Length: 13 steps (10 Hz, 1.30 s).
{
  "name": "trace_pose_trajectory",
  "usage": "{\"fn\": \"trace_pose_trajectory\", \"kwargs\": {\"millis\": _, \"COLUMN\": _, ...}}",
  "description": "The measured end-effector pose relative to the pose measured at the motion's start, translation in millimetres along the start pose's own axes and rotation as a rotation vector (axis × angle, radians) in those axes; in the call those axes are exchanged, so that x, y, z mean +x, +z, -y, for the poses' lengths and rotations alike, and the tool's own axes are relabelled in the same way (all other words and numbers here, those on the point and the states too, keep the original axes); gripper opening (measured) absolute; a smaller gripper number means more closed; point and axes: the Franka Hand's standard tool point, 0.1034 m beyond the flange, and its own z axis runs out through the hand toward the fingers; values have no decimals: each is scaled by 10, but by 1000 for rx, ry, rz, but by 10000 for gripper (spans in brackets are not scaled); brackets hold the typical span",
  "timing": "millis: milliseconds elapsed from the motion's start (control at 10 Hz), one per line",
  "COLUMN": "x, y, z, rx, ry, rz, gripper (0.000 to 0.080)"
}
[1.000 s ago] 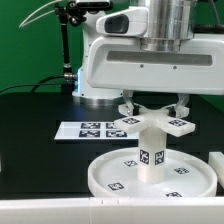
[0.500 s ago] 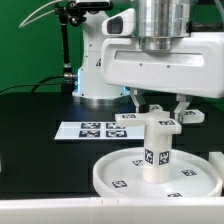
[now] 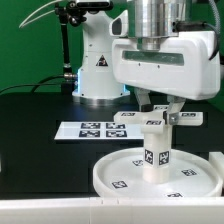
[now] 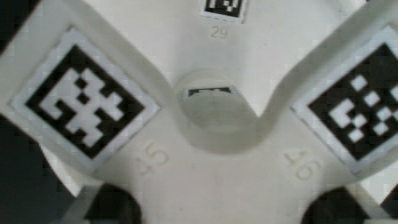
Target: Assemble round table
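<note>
Cross-shaped base piece [image 3: 160, 117] atop upright leg [image 3: 155, 150] — pincer [image 3: 160, 106] above

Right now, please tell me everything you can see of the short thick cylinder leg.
The cylinder leg looks like white plastic, short and thick, with black-and-white square tags on its side. It stands upright at the middle of the round disc. The cross-shaped base piece sits at its top end, under the gripper, whose jaws are visible.

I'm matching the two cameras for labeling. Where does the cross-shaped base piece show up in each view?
Exterior view: the cross-shaped base piece sits atop the cylinder leg, under the end effector.
Wrist view: the base piece fills the picture, seen close.
Shared landmark: the black-and-white tags on its arms.
</note>
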Motion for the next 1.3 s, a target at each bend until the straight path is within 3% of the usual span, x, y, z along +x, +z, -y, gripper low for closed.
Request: {"fn": "trace_pose_trajectory", "kwargs": {"millis": 1300, "x": -3, "y": 7, "z": 9, "rx": 27, "ry": 954, "rz": 63, "gripper": 443}}
